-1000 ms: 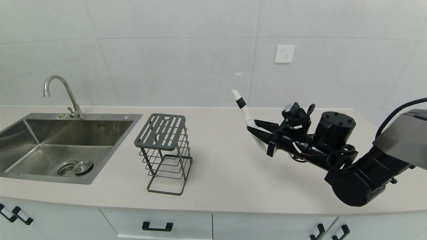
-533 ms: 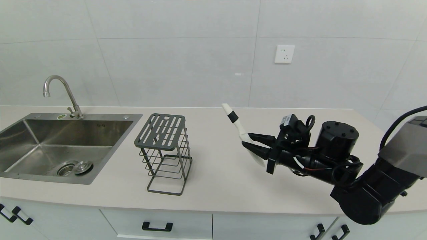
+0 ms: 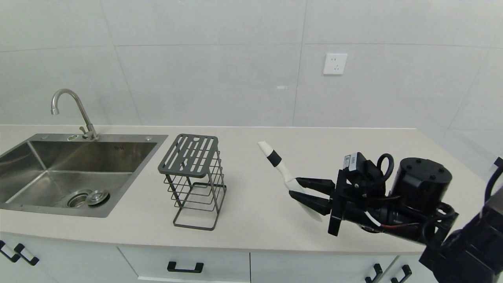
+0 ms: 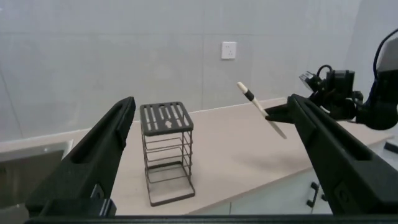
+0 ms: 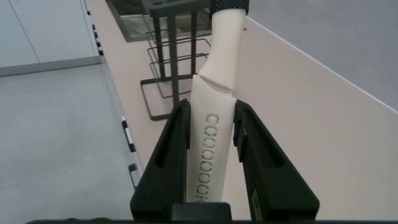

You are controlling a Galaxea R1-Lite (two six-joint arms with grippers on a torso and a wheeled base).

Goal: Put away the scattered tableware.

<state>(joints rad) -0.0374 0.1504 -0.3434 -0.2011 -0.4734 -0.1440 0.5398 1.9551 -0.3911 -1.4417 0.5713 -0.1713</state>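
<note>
My right gripper is shut on a white knife with a cream handle and a black band. It holds the knife above the counter's right half, handle pointing up and toward the left. In the right wrist view the perforated blade sits clamped between the two fingers. A dark wire holder with a slotted top stands on the counter to the knife's left, well apart from it. My left gripper is open and empty, off the counter's front, facing the holder and the held knife.
A steel sink with a drain plug and a curved faucet takes up the counter's left end. A wall socket sits on the tiled wall behind. Drawers with black handles run below the counter's front edge.
My right arm has come toward the counter's front edge, carrying the knife with it. The knife's handle now sits slightly further left.
</note>
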